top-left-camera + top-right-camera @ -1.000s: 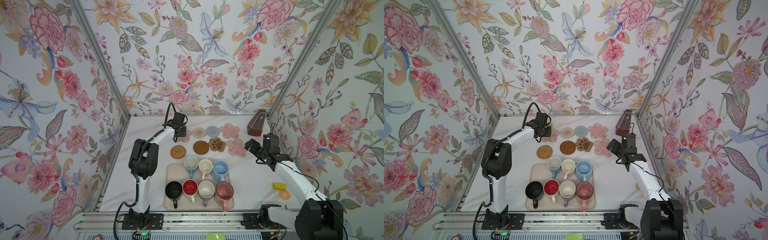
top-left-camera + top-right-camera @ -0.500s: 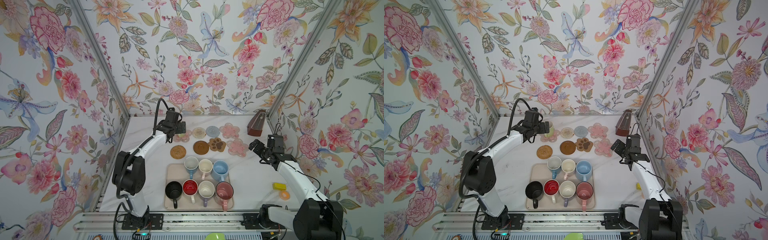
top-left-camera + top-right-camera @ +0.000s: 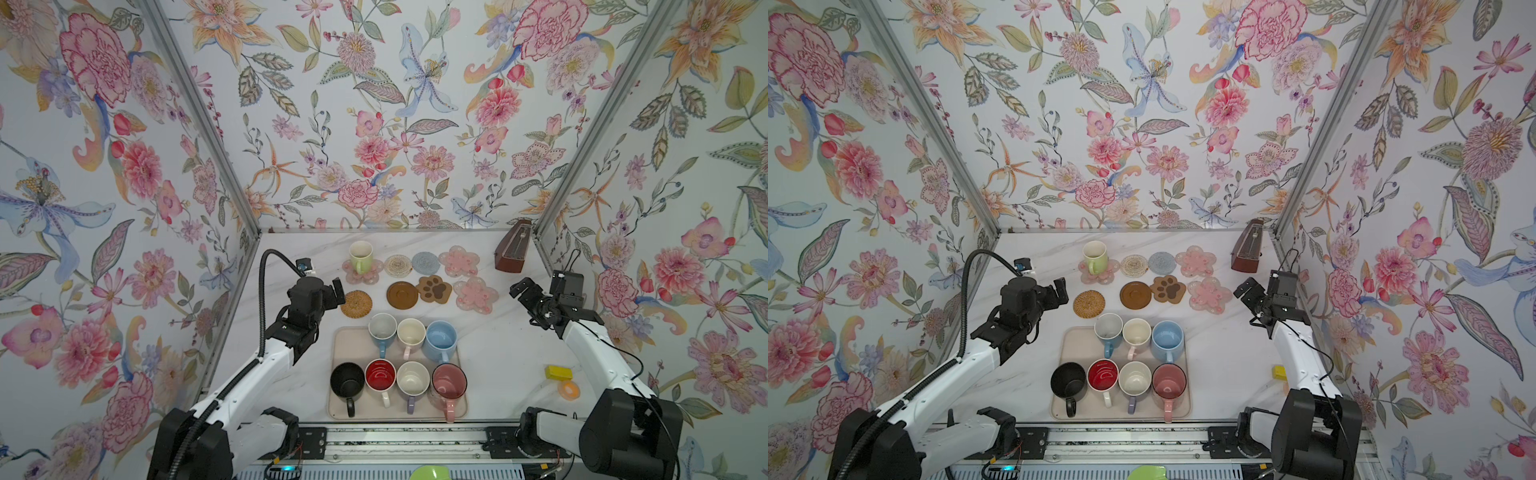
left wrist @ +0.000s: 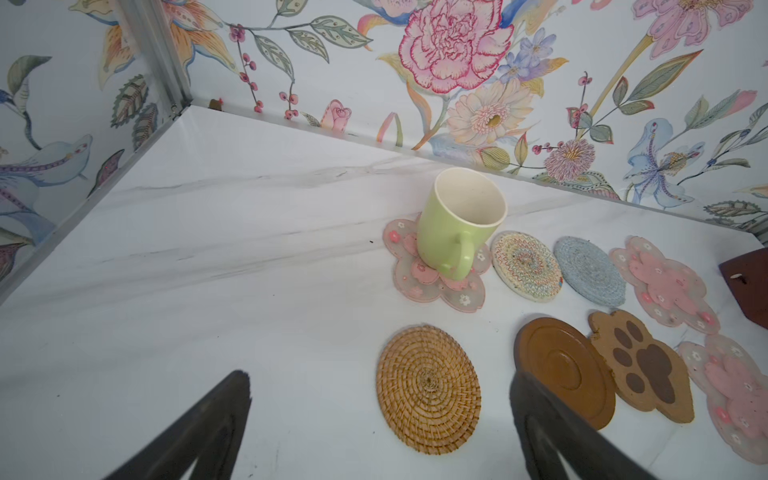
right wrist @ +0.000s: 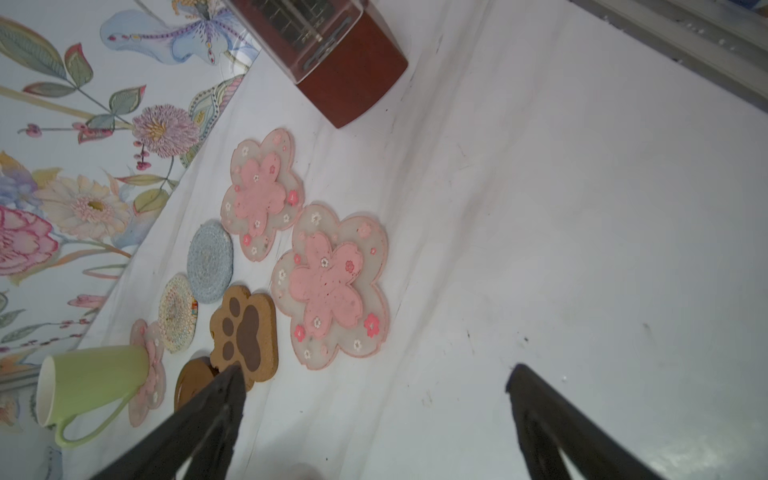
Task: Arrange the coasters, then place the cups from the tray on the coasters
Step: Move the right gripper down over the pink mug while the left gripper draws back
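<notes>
Desk [image 3: 498,353] carries the tray [image 3: 347,347] at near centre, with seven cups [image 3: 411,332] upright on it. Left gripper [image 3: 332,293] and right gripper [image 3: 525,297] hover with jaws fully spread, holding nothing. Light green cup [image 3: 360,256] stands on the far-left pink flower coaster [image 3: 376,273]. Seven other coasters [image 3: 402,295] lie uncovered alongside.

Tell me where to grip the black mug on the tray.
Probably the black mug by its handle: it sticks out toward the tray's near edge, clear of the red-inside mug alongside. Come down from the near side with the open left end effector.
</notes>
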### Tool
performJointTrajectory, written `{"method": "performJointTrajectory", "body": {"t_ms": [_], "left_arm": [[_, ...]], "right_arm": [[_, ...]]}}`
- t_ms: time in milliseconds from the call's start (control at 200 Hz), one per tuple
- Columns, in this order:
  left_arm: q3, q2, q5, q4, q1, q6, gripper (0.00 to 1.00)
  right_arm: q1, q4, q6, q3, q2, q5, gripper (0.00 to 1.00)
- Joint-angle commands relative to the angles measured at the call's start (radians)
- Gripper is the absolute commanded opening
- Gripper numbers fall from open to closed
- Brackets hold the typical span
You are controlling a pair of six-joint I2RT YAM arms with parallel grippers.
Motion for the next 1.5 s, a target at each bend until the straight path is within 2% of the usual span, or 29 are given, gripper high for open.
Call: {"method": "performJointTrajectory", "body": {"t_ms": [0, 50, 160, 340, 495, 741, 921, 1346, 1496], "left_arm": [[-0.027, -0.054, -0.066, 0.078, 0.018, -0.031, 0.99], [-0.034, -0.060, -0.075, 0.075, 0.020, -0.040, 0.99], [-0.044, -0.058, -0.084, 0.080, 0.022, -0.051, 0.99], [-0.046, -0.052, -0.095, 0.084, 0.027, -0.054, 0.99], [-0.052, -0.061, -0.102, 0.082, 0.034, -0.058, 0.99], [-0.066, -0.085, -0.109, 0.076, 0.047, -0.059, 0.99], [-0.069, -0.098, -0.107, 0.063, 0.055, -0.055, 0.99], [-0.089, -0.114, -0.094, 0.073, 0.061, -0.078, 0.99], [-0.100, -0.122, -0.095, 0.078, 0.064, -0.083, 0.99]], "right_arm": [[-0.005, 0.055, 0.017, -0.044, 0.003, -0.148, 0.99], [0.058, -0.006, -0.028, -0.018, -0.024, -0.037, 0.99], [0.272, -0.143, -0.115, 0.050, -0.084, 0.249, 0.99], [0.531, -0.374, -0.082, 0.113, -0.127, 0.413, 0.99], [0.815, -0.568, 0.075, 0.139, -0.185, 0.534, 0.99], [1.244, -0.737, 0.443, 0.166, -0.193, 0.634, 0.99], [1.478, -0.831, 0.642, 0.204, -0.145, 0.674, 0.99], [1.739, -0.873, 0.886, 0.159, -0.113, 0.596, 0.96], [1.810, -0.864, 0.922, 0.161, -0.053, 0.565, 0.92]]}}
